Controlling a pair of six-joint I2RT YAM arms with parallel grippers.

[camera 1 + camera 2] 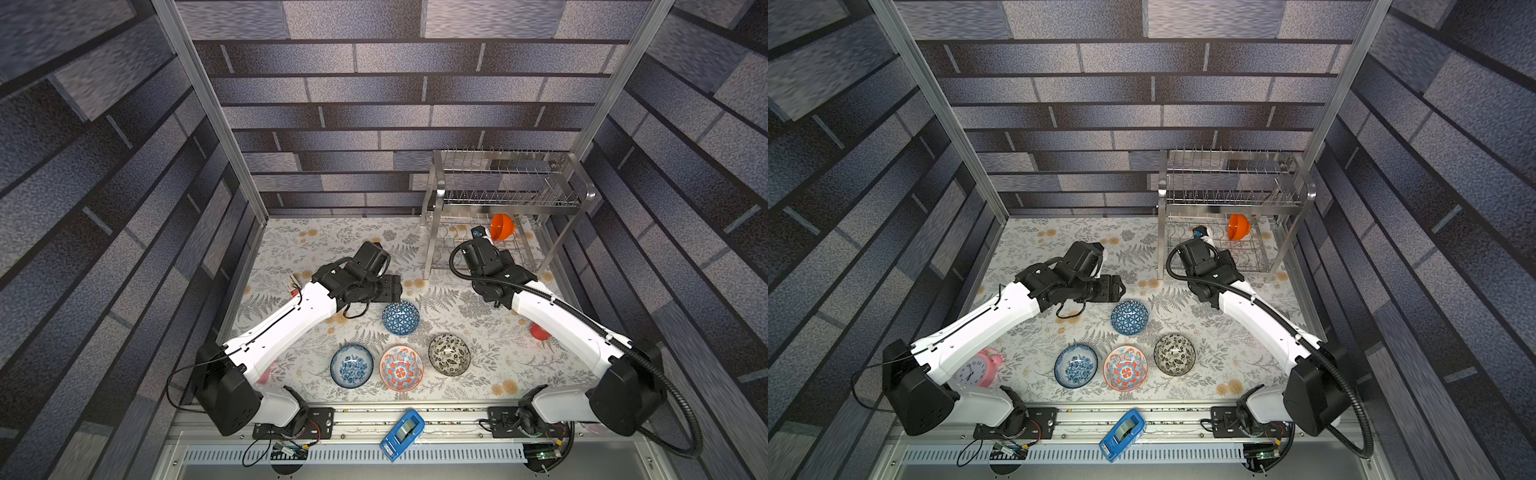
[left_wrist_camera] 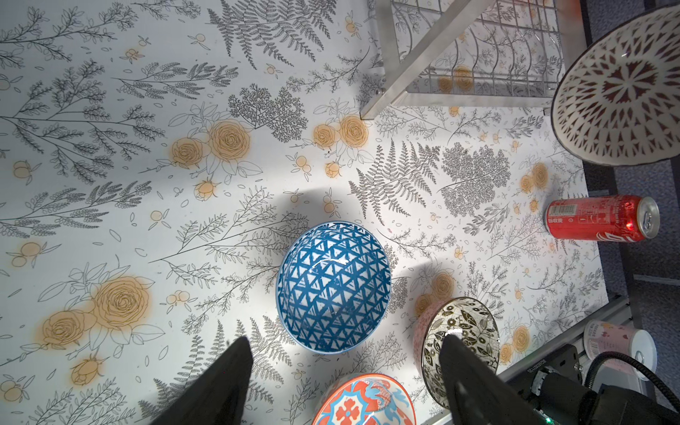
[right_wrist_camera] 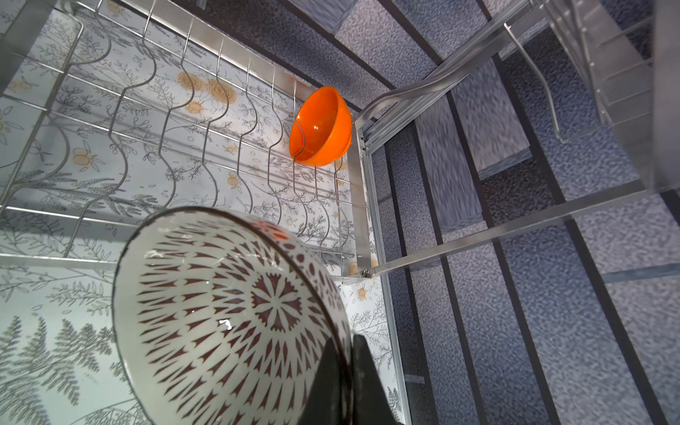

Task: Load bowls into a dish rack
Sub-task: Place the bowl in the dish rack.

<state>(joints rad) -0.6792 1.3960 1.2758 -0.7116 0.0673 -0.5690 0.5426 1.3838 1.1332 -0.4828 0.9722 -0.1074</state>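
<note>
The steel dish rack [image 1: 507,199] [image 1: 1233,195] stands at the back right, and a plain orange bowl [image 1: 502,226] [image 3: 320,127] rests on edge in its lower wavy slots. My right gripper [image 3: 347,342] is shut on the rim of the white lattice bowl [image 3: 228,312] [image 2: 622,84], tilted just in front of that tier. My left gripper [image 2: 346,337] hangs open above the blue triangle bowl [image 1: 400,318] [image 2: 333,287], touching nothing. In a row nearer the front sit the blue-white floral bowl [image 1: 351,365], the red-and-blue medallion bowl [image 1: 401,368] and the black-and-white floral bowl [image 1: 449,354].
A red can [image 2: 599,219] lies by the right edge under my right arm. A pink alarm clock [image 1: 980,365] sits at the front left, a white cup [image 2: 618,346] at the front right. A blue tape dispenser [image 1: 402,434] rests on the front rail.
</note>
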